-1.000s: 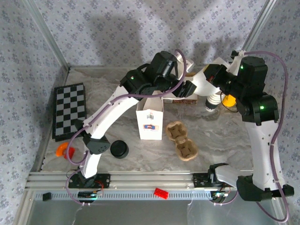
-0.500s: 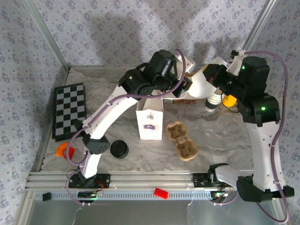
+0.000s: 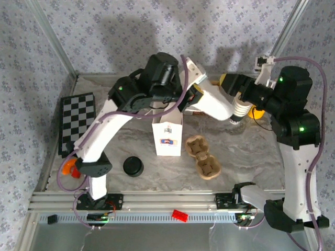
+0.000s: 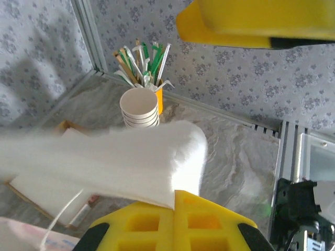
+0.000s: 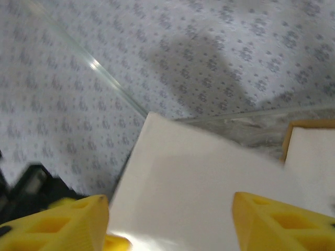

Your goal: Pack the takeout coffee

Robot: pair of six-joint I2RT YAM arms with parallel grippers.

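The takeout coffee is out of view. My left gripper [image 3: 192,97] [image 4: 175,197] is shut on the corner of a flat white paper piece [image 3: 215,107] [image 4: 131,159], which looks like a folded bag. It hangs in the air at the back of the table, above a standing white paper bag [image 3: 167,137]. My right gripper [image 3: 229,81] [image 5: 170,219] is open, with its fingers wide on either side of the white paper [image 5: 199,183]. A cardboard cup carrier [image 3: 203,157] lies right of the standing bag, its wells bare.
A stack of white paper cups [image 3: 238,111] [image 4: 139,107] stands beside a yellow holder of sticks [image 4: 149,65] at the back right. A loose black lid [image 3: 133,166] lies front left. A checkerboard [image 3: 77,123] and an orange object [image 3: 68,167] sit far left.
The left gripper closed on the white paper and drew it up and to the left. The right gripper opened and let go of the paper.
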